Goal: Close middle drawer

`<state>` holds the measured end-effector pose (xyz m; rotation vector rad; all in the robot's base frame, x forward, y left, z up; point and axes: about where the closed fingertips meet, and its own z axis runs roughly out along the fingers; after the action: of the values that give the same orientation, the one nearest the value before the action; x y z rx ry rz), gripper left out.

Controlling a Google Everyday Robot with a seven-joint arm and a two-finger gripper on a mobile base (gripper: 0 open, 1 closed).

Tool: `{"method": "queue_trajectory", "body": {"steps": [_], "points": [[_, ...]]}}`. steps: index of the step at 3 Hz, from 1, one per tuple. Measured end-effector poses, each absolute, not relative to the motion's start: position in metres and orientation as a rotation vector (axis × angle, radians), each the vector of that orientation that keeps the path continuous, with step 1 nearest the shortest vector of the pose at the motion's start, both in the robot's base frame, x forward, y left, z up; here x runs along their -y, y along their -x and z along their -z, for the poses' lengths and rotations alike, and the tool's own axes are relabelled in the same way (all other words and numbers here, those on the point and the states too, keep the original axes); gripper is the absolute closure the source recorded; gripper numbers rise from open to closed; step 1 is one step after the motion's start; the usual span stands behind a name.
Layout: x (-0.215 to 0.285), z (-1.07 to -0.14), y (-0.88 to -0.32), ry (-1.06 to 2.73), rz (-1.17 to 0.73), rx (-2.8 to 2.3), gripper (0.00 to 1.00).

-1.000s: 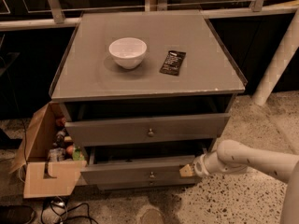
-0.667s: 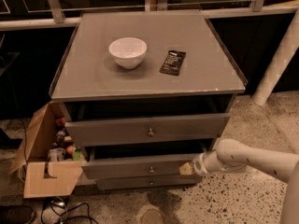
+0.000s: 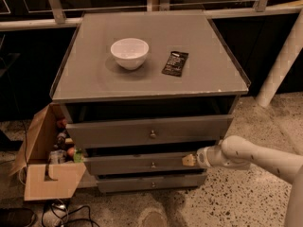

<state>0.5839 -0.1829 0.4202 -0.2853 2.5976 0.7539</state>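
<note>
A grey cabinet (image 3: 147, 74) has three drawers. The middle drawer (image 3: 137, 164) has a low flat front and a small round knob (image 3: 153, 164); it stands out a little past the bottom drawer (image 3: 151, 184). The top drawer (image 3: 142, 131), with a taller front, stands out furthest. My gripper (image 3: 189, 161) is at the right end of the middle drawer's front, touching it. My white arm (image 3: 255, 157) reaches in from the right.
A white bowl (image 3: 129, 52) and a dark packet (image 3: 175, 63) lie on the cabinet top. An open cardboard box (image 3: 47, 174) with bottles stands at the left of the drawers. Cables (image 3: 61, 211) lie on the speckled floor. A white post (image 3: 284, 56) stands at the right.
The middle drawer has slid inward, with less of its dark opening showing. My gripper has moved in with it, staying at the right end of its front.
</note>
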Motion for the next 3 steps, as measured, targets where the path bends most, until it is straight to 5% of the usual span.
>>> {"method": "queue_trajectory", "body": {"steps": [3], "points": [[0.1847,-0.4243,-0.5951,0.252,-0.757,-2.573,1.0]]}}
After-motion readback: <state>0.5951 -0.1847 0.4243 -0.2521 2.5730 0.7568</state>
